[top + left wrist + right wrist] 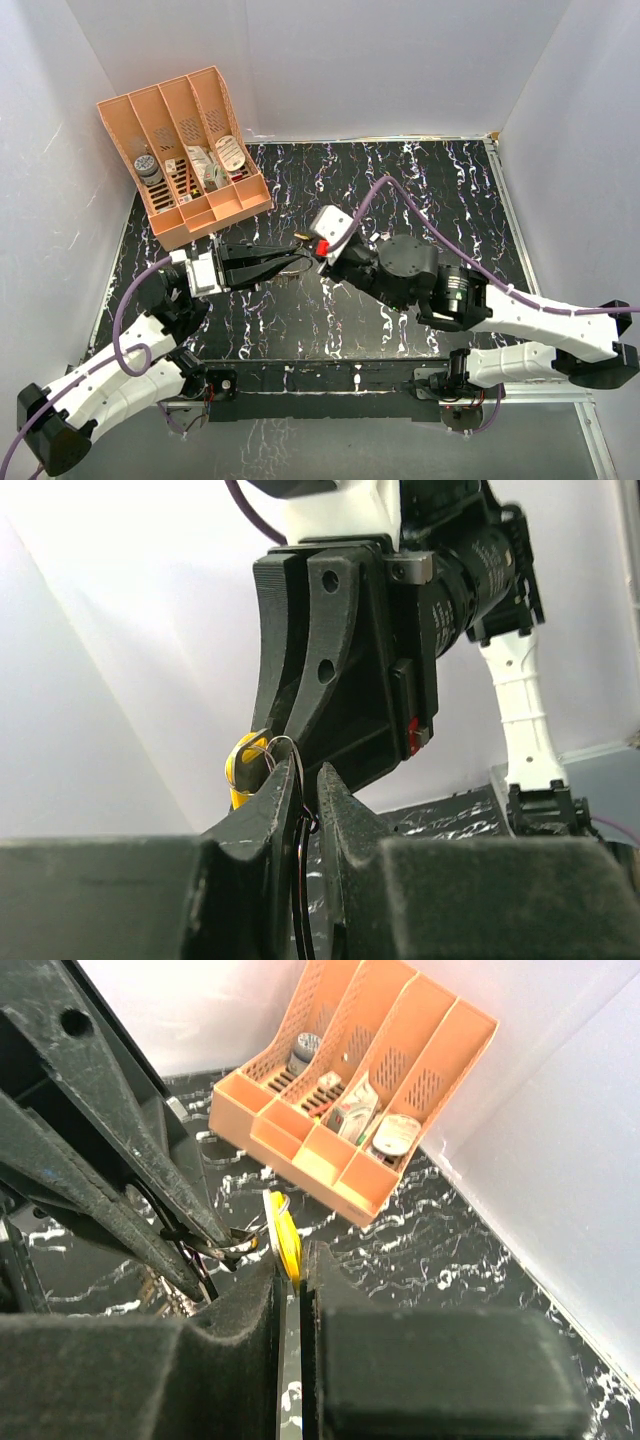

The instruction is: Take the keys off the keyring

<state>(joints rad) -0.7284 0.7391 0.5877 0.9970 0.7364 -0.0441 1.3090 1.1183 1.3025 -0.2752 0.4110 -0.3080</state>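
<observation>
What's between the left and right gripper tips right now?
The keyring and yellow key bridge the gap. The left gripper pinches the keyring and the right gripper pinches the yellow key. Both wrist views show it.

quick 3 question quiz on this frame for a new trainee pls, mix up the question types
1. True or false: the right gripper is shut on the yellow key.
2. What does the left gripper pinch? A) the keyring B) a cable C) nothing
3. Fill in: the orange organiser sits on the robot's far ____ side.
Key: 1 true; 2 A; 3 left.
</observation>
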